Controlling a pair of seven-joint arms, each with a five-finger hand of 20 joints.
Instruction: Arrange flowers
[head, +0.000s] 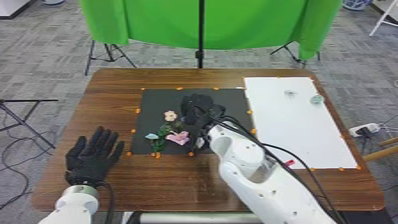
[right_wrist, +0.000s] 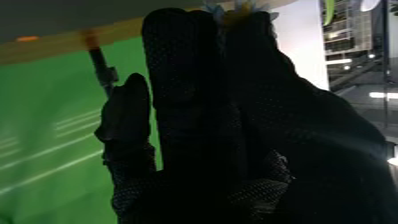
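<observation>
Your R hand (right_wrist: 200, 115) is nearest the cam, fingers closed in a pinch at the tips on a blue-petalled flower (right_wrist: 234, 17) w/ yellow centre; prob. a tip hold so the petals don't get crushed. In head view it's over the dark mat (head: 153, 105), R of the mat's middle; can't tell if the stem touches down.

Rest of the blooms lie on the mat, within easy reach: pale flower (head: 171, 115) just L of that hand, pink flower (head: 180, 138) nearer you, light-blue flower (head: 152, 136) beside it w/ green leaves (head: 158, 144). Orange tape (head: 138, 110) along the mat edges, prob. to keep it flat.

L hand (head: 91, 156) is open, palm flat, L of the mat, empty, so out of the R arm's way. Pale-green item (head: 317, 100) sits on the white sheet (head: 284, 125); too small to ID. Arrangement looks partway. Next, I'd set the pinched bloom by the others, then ease off; a quick release could tip it or drag a neighbour.
</observation>
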